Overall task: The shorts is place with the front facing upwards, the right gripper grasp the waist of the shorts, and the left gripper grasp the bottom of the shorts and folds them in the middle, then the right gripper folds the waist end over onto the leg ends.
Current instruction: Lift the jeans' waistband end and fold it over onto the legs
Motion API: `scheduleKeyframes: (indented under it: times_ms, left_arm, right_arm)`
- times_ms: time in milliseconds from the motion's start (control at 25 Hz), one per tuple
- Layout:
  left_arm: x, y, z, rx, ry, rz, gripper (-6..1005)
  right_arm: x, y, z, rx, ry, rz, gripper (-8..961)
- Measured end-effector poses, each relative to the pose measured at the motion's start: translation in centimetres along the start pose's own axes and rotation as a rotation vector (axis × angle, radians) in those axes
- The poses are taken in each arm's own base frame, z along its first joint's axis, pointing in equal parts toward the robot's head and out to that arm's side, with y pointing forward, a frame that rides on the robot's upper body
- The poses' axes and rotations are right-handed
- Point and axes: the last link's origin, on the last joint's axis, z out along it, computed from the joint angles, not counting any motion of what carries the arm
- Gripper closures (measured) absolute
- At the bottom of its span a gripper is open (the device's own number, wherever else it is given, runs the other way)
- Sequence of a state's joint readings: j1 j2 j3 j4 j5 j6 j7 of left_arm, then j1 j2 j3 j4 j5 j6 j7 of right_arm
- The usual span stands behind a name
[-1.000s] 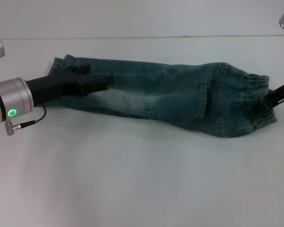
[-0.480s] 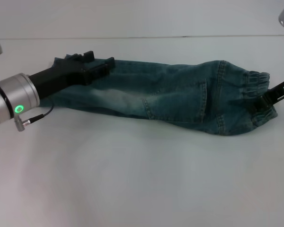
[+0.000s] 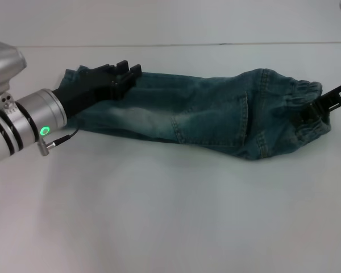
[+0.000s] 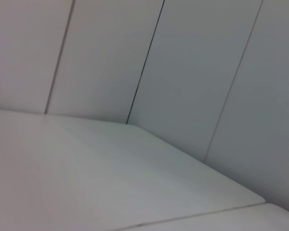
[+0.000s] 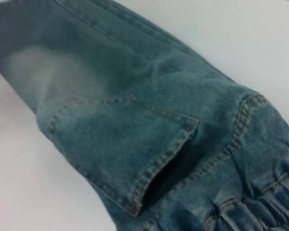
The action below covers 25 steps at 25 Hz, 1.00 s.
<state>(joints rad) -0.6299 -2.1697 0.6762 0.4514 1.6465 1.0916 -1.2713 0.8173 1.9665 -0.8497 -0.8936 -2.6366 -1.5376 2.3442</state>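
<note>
The denim shorts (image 3: 204,114) lie folded lengthwise on the white table (image 3: 170,210), leg ends to the left and waist to the right. My left gripper (image 3: 125,71) hovers open over the far edge near the leg ends (image 3: 73,75), holding no cloth. Its wrist hides part of the hems. At the right edge, my right gripper (image 3: 320,108) is shut on the ruffled waist (image 3: 304,94), which is raised a little. The right wrist view shows a stitched pocket (image 5: 120,139) and the gathered waist (image 5: 265,202). Only wall and table appear in the left wrist view.
Bare white table (image 4: 86,183) surrounds the shorts on all sides, with a wide stretch toward the near edge. A panelled wall (image 4: 192,72) stands behind the table.
My left gripper has moved from the shorts' middle, near the pale patch, to their far edge, its wrist swinging nearer. The waist end has risen slightly in the right gripper.
</note>
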Motion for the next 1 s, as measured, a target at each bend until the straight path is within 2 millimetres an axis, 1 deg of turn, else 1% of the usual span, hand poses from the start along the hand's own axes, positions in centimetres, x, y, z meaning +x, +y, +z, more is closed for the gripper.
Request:
scheduleKeyframes:
  times_ms: [320, 440, 480, 600, 680, 800, 840, 1000]
  left_arm:
    - [-1.4, -0.6, 0.8, 0.142, 0.058, 0.083, 764]
    - [-1.9, -0.2, 1.2, 0.148, 0.055, 0.144, 861]
    - [-1.9, -0.1, 1.4, 0.145, 0.052, 0.163, 896]
    - [-2.1, 0.6, 2.2, 0.134, 0.045, 0.249, 1002]
    - [-2.0, 1.0, 2.7, 0.134, 0.049, 0.315, 1001]
    - [-2.0, 1.9, 3.7, 0.136, 0.056, 0.475, 999]
    - [-2.1, 2.3, 4.2, 0.136, 0.044, 0.553, 999]
    - [-3.1, 3.2, 5.6, 0.141, -0.043, 0.750, 999]
  right_arm:
    - [-0.4, 0.2, -1.8, -0.042, -0.042, 0.019, 828]
    - [-0.5, 0.5, -2.6, -0.065, -0.053, 0.018, 828]
    - [-0.5, 0.5, -2.6, -0.065, -0.053, 0.018, 828]
    - [-0.5, 0.8, -3.4, -0.099, -0.078, 0.013, 829]
    - [-0.5, 0.9, -3.9, -0.121, -0.092, 0.015, 830]
    - [-0.4, 1.0, -4.8, -0.147, -0.112, 0.024, 831]
    - [-0.4, 1.1, -5.1, -0.158, -0.117, 0.026, 831]
    - [-0.6, 1.6, -6.7, -0.194, -0.160, 0.034, 832]
